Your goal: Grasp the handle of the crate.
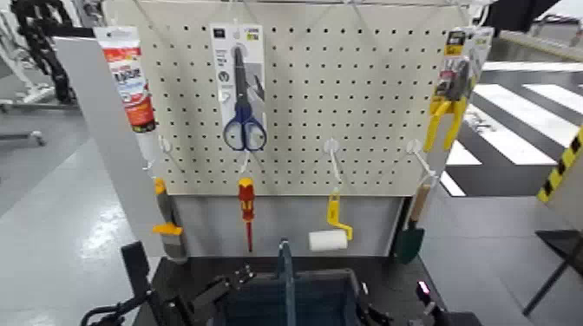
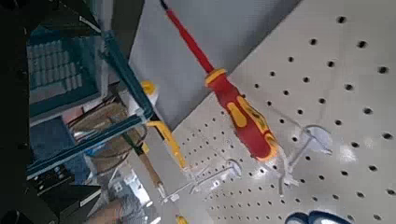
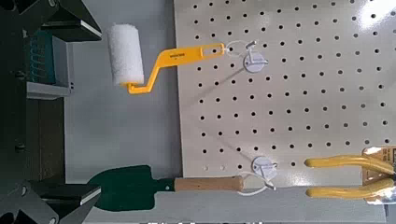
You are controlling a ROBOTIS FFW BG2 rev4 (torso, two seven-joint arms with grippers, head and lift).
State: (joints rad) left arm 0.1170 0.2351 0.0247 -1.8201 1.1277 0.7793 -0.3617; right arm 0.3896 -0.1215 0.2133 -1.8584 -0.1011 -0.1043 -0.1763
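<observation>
Standing upright: thin teal handle (image 1: 285,279) | crate (image 1: 323,299) ribbed | both hands open

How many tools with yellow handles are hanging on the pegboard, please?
2: the paint roller hangs on a hook at the lower middle of the pegboard, and the pliers hang at its upper right corner. Others may be hidden outside the views.
</observation>
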